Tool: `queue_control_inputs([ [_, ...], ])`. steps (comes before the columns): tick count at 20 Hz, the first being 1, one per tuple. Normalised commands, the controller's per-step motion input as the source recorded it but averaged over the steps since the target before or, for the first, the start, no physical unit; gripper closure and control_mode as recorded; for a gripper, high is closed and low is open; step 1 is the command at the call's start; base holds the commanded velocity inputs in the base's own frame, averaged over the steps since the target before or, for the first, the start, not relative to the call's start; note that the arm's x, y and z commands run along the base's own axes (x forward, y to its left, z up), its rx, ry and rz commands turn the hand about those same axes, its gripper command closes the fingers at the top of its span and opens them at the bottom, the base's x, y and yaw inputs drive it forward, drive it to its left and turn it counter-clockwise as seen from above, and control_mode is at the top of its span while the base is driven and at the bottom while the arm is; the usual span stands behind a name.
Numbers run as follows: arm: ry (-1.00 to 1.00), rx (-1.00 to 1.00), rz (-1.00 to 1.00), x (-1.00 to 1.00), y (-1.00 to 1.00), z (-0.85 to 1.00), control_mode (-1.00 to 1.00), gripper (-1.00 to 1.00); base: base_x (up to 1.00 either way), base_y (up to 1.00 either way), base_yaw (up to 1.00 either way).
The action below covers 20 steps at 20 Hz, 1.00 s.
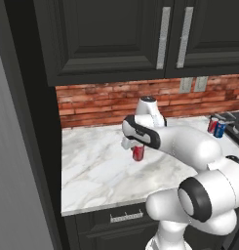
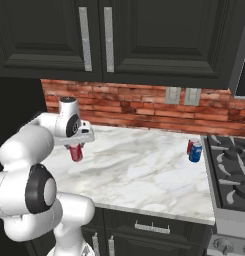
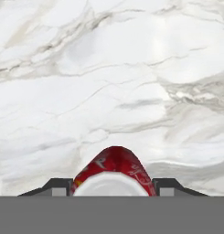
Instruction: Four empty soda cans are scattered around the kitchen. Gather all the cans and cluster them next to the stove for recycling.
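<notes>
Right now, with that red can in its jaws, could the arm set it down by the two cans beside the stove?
Probably yes. The gripper holds the red can above the counter, and bare marble runs across to the pair of cans beside the stove. It's a long sideways stretch, though.

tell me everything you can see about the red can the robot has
The red can is a small cylinder with a silver top and white markings on its side, looking like thin metal. It stands upright, held near its top between the gripper's dark fingers, over the left part of the white marble counter. Whether its base touches the counter is unclear. It is far from the two cans by the stove.
</notes>
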Motion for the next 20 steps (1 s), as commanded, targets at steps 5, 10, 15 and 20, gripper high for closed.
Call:
queue_control_inputs([
  [5, 0.05, 0.00, -0.11, -0.17, -0.22, 0.01, -1.00, 1.00, 0.00, 0.00, 0.00],
  [10, 0.06, 0.00, -0.08, -0.25, -0.25, 0.00, -1.00, 1.00, 0.00, 0.00, 0.00],
  [15, 0.05, 0.00, -0.08, -0.27, -0.20, 0.00, -1.00, 1.00, 0.00, 0.00, 0.00],
  [20, 0.00, 0.00, -0.07, -0.29, -0.04, 0.00, -1.00, 1.00, 0.00, 0.00, 0.00],
])
